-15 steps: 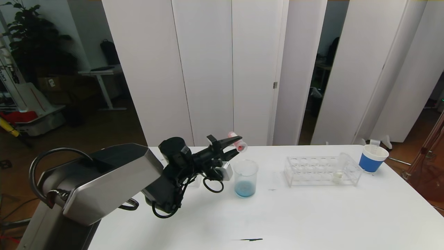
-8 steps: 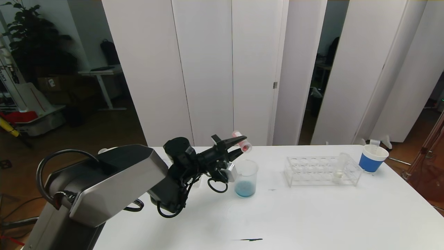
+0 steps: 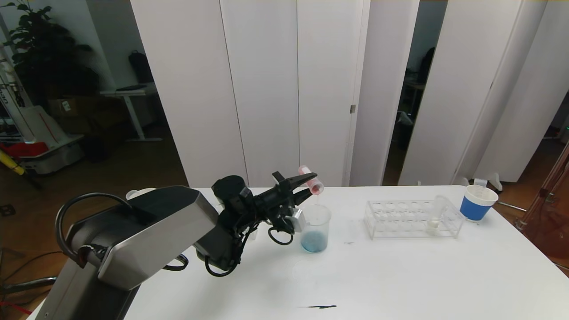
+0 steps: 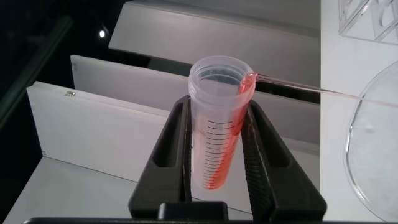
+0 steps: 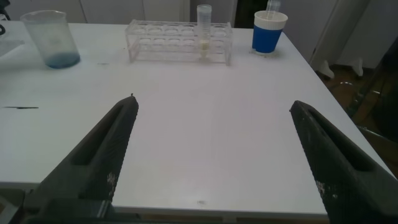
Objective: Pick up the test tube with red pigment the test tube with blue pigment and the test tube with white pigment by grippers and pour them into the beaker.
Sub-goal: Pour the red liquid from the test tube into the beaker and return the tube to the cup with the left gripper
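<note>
Up on the head view, the left tool (image 3: 303, 186) grips the red tube (image 3: 310, 179), tipped over the beaker (image 3: 314, 229) on the desk (image 3: 400, 275); blue liquid sits in the beaker's bottom. The white tube (image 3: 434, 216) stands in the rack (image 3: 413, 218) near a blue cup (image 3: 478, 202)

From the left wrist, red liquid runs from the tube's lip in a thin stream

From the right wrist, the right tool (image 5: 214, 155) is wide apart over the desk, holding nothing

the left gripper (image 3: 306, 186) has carried the test tube with red pigment (image 3: 310, 179) over the beaker (image 3: 315, 227), tipped further; a thin red stream now pours.
</note>
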Controlling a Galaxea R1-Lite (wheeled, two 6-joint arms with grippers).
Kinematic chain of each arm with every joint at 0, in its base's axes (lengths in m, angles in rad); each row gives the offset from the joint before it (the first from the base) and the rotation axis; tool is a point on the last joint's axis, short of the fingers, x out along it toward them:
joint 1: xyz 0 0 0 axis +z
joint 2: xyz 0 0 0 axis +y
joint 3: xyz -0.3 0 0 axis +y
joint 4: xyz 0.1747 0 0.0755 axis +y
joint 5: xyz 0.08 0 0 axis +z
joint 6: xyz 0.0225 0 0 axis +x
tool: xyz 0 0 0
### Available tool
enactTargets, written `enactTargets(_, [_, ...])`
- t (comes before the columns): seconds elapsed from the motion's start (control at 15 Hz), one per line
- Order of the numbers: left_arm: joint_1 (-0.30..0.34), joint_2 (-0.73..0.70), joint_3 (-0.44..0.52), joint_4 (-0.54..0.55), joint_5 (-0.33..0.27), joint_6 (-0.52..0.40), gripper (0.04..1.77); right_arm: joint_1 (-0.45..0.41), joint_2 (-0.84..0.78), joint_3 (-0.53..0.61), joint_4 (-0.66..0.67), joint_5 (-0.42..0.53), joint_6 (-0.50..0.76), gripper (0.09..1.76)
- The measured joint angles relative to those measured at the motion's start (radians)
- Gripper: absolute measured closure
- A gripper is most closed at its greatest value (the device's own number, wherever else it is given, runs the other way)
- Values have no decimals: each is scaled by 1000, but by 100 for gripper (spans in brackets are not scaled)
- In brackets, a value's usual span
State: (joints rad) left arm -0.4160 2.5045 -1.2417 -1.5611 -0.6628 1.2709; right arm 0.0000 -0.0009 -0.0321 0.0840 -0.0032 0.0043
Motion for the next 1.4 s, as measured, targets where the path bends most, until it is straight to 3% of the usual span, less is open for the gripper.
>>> enactTargets(0.8, [3, 19, -41, 0, 1, 25, 125, 0, 0, 0, 0, 0, 0, 10])
enactTargets(1.4, [8, 63, -131, 0, 6, 29, 125, 0, 0, 0, 0, 0, 0, 10])
